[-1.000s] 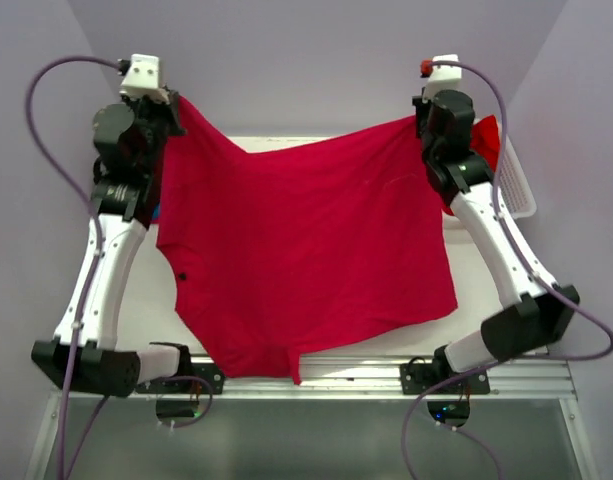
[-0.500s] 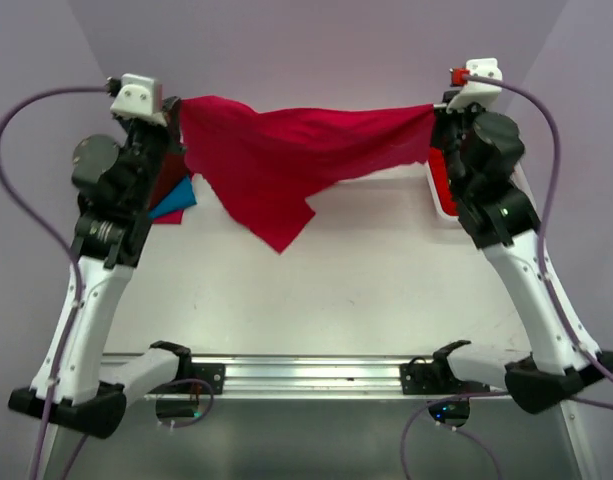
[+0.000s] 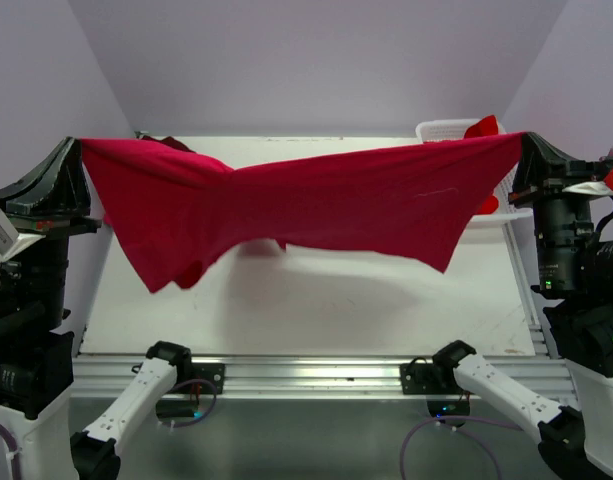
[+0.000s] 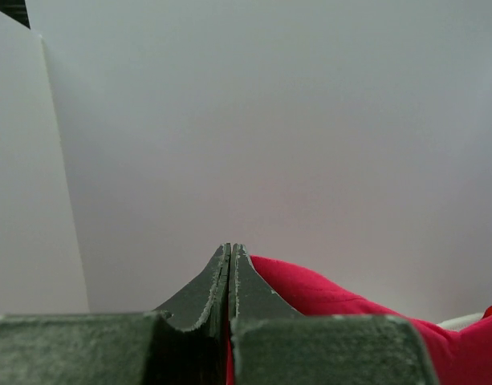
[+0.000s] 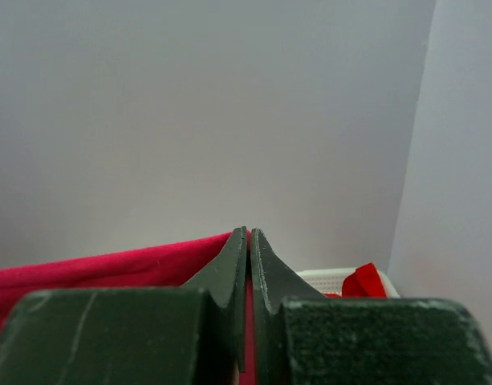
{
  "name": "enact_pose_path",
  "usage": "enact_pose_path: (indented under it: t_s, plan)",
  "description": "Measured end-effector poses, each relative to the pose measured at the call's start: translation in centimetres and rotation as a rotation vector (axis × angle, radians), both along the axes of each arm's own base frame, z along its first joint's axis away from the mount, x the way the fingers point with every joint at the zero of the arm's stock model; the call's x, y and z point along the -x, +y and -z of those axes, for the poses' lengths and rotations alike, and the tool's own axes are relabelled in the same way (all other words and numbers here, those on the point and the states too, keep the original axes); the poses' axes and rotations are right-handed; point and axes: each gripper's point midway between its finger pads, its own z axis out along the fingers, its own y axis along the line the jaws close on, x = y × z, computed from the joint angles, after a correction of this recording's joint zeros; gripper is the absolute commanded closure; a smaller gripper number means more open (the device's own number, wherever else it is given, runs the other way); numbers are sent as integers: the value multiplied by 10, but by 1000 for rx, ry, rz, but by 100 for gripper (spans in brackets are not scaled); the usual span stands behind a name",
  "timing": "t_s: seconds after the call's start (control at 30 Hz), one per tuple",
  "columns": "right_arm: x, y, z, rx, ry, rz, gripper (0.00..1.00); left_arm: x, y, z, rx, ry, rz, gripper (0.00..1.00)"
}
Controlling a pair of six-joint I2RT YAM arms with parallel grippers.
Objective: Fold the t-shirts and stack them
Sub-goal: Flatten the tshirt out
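Note:
A crimson-pink t-shirt [image 3: 306, 200] hangs stretched in the air above the table between both grippers. My left gripper [image 3: 78, 150] is shut on its left corner; in the left wrist view the cloth [image 4: 326, 301] shows pinched at the closed gripper [image 4: 230, 250]. My right gripper [image 3: 521, 145] is shut on the right corner; the right wrist view shows the cloth [image 5: 109, 269] clamped in the closed gripper [image 5: 249, 234]. A bright red shirt [image 3: 483, 127] lies in the basket. The other shirts are mostly hidden behind the held one.
A white lattice basket [image 3: 441, 130] stands at the back right of the white table [image 3: 316, 300]; it also shows in the right wrist view [image 5: 330, 279]. Purple walls close in the back and sides. A metal rail [image 3: 306, 372] runs along the near edge.
Both arms swung outward and toward the camera, pulling the shirt taut and wide above the table. The teal shirt at the back left is now hidden behind the held one.

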Motion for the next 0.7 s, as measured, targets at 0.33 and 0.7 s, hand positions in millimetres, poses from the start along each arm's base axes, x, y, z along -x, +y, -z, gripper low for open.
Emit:
enact_pose_path:
  t_s: [0.33,0.7]
  plan:
    - [-72,22,45,97,140,119,100,-71,-10,38,-13,137,-30,100]
    - [-254,61,279,298,695,207,100,-299,-24,312,-116,811,-135,100]
